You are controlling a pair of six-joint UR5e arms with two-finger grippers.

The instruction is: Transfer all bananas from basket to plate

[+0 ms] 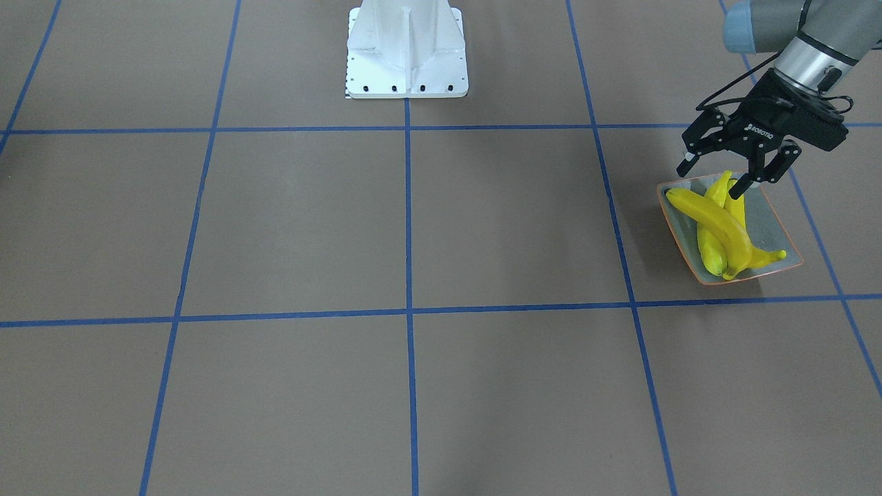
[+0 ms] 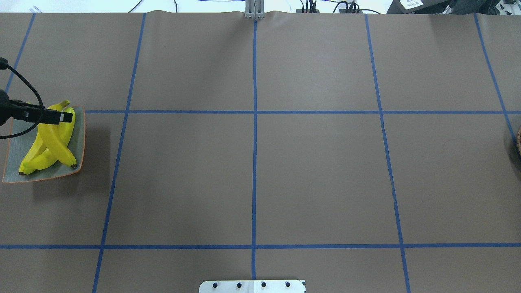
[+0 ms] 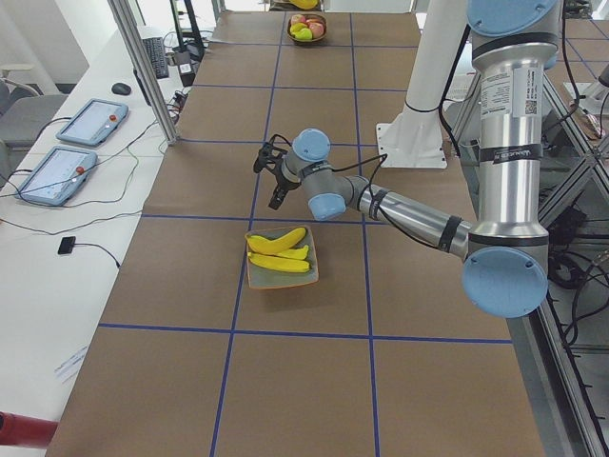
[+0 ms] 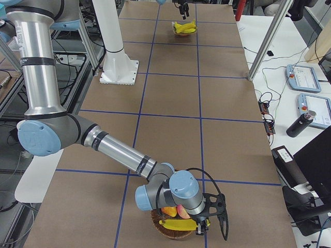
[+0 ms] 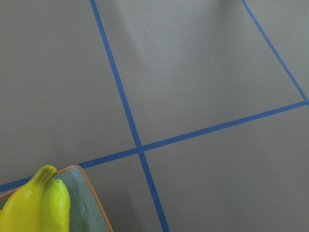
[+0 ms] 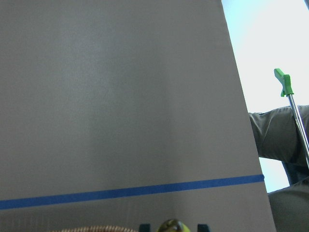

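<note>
Yellow bananas (image 1: 720,224): three on plate (image 1: 766,212); fourth banana (image 4: 178,224) in basket (image 4: 164,235) beneath right gripper (image 4: 212,228), grip state unreadable. Left gripper (image 1: 720,176) splayed, empty. Advice: pinch mid-body, lift clear of rim.

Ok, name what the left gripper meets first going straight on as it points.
Probably the bare tabletop beside the square grey-green plate; the left gripper points past the bananas.
</note>
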